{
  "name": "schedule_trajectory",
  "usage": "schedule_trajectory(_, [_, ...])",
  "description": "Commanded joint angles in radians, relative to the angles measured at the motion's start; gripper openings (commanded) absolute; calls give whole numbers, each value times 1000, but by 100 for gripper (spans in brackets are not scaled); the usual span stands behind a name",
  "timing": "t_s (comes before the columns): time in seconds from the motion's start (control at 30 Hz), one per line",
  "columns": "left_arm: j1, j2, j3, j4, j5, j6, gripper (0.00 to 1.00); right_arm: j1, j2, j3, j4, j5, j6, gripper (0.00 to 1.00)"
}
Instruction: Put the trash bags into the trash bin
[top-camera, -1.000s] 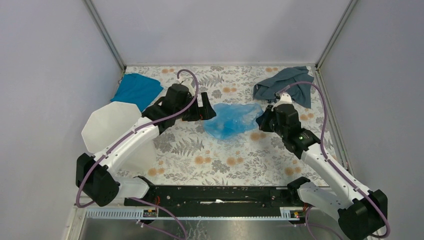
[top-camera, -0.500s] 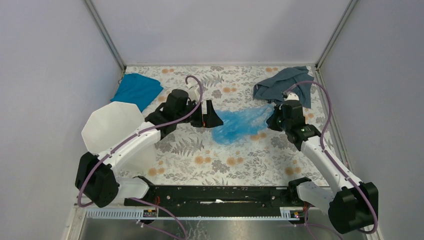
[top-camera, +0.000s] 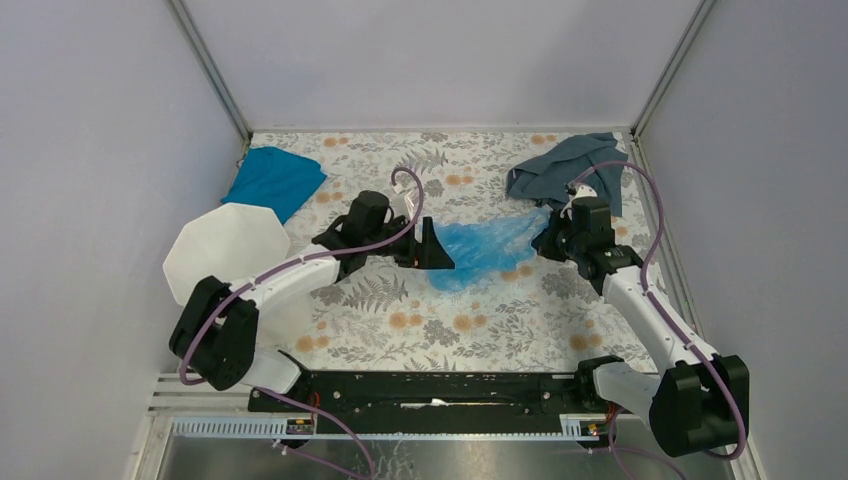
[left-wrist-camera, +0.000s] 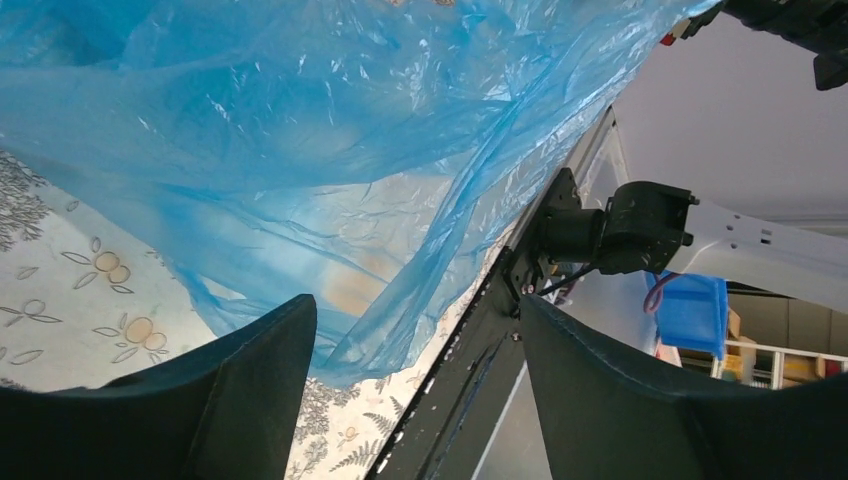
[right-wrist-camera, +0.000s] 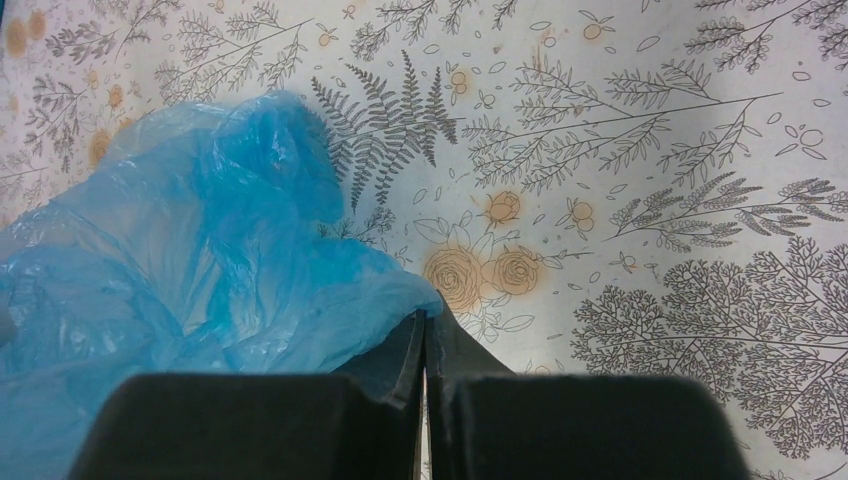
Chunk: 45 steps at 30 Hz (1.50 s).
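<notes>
Two grippers sit at opposite ends of one thin, translucent light-blue plastic bag (top-camera: 488, 245), which is drawn out in a long crinkled strip across the middle of the flower-printed table (top-camera: 450, 325). Its long axis runs left to right.

The right gripper (top-camera: 548, 238) has its fingers pressed flat together on the bag's right end, and in the right wrist view the film (right-wrist-camera: 200, 260) bunches up at the pinched tips (right-wrist-camera: 425, 350). The left gripper (top-camera: 432, 250) is at the bag's left end with its jaws wide apart. From its own camera, the film (left-wrist-camera: 300, 150) hangs right ahead of the gap (left-wrist-camera: 415, 380) and dips between the two fingers (left-wrist-camera: 250, 390), but I can't see any pinch on it.

Over at the left edge, the white faceted plastic bin (top-camera: 225, 255) is well apart from the bag, past the left arm's elbow. Nothing blue shows inside it. I'd judge that the left arm is the nearer one for carrying, once its jaws close.

A teal-blue cloth (top-camera: 272, 178) and a grey-blue cloth (top-camera: 570, 175) lie at the far corners.
</notes>
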Motion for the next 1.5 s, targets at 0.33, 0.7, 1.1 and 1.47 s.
schedule_trajectory(0.33, [-4,-146,12,-197,-161,-17,8,-8,-45,33,-19,-80,-5,0])
schedule_trajectory(0.7, [77,413,1511,-895,-791,-12,0,-1,408,942,-351,-165,-32,0])
schedule_trajectory(1.1, [-79,-227,317,-292,-1118,-15,0,83,8,327,155,-126,1,0])
schedule_trajectory(1.47, [15,-188,363,-333,-582,-28,0,91,110,349,36,-219,6,0])
